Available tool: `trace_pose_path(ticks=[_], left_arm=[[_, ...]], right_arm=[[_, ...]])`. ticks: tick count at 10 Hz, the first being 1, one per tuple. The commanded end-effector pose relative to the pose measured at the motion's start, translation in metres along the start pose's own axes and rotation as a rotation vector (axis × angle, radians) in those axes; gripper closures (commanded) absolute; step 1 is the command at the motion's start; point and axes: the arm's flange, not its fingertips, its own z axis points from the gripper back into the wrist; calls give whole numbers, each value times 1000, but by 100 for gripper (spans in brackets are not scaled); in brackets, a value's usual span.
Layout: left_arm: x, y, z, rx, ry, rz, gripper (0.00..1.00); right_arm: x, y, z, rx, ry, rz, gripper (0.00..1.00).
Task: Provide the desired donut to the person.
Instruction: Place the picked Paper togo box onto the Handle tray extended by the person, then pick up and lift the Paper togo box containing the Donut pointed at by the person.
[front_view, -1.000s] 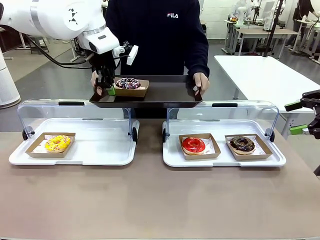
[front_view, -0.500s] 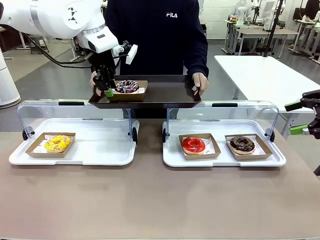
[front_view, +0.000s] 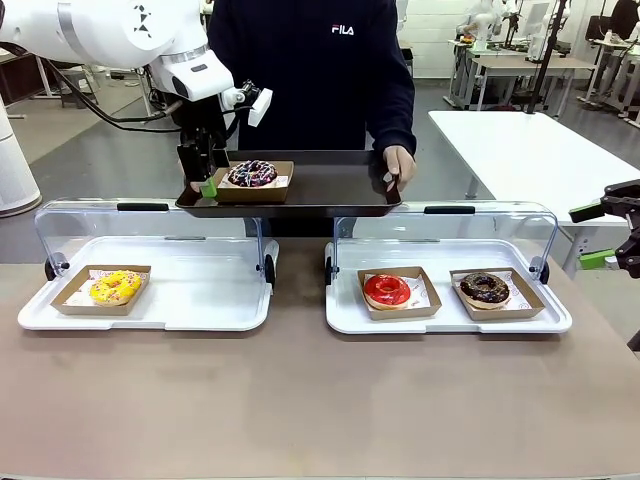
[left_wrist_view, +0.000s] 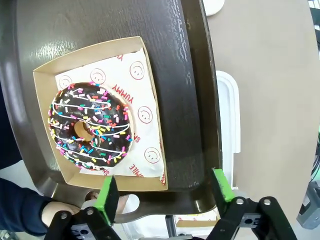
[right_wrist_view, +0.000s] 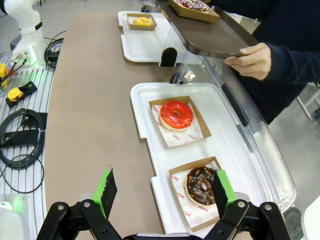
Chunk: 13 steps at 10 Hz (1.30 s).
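Left end effector (front_view: 204, 180) gaped wide, empty, at left end of dark tray (front_view: 330, 190) held by person (front_view: 310, 80). Sprinkled chocolate donut (front_view: 252, 173) sat in carton on tray, just beside it. Right end effector (right_wrist_view: 164, 187) hung wide open, right side.

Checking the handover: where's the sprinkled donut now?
Front view: the sprinkled donut sits in its cardboard tray at the left end of the person's serving tray, beside the left claw.
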Motion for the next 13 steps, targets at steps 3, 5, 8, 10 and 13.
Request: trace_pose_path(ticks=[3,5,8,10,13], left_arm=[[-6,-2,13,-43,-53,-5,0],[-21,-30,31,-126,-40,-4,0],[-3,-2,11,-30,-24,18,0],[-3,-2,11,-30,-24,18,0],[-3,-2,11,-30,-24,18,0]], right_arm=[[0,-2,-3,-6,-29,1,0],[0,-2,-3,-6,-29,1,0],[0,-2,-3,-6,-29,1,0],[0,-2,-3,-6,-29,1,0],[0,-2,-3,-6,-29,1,0]])
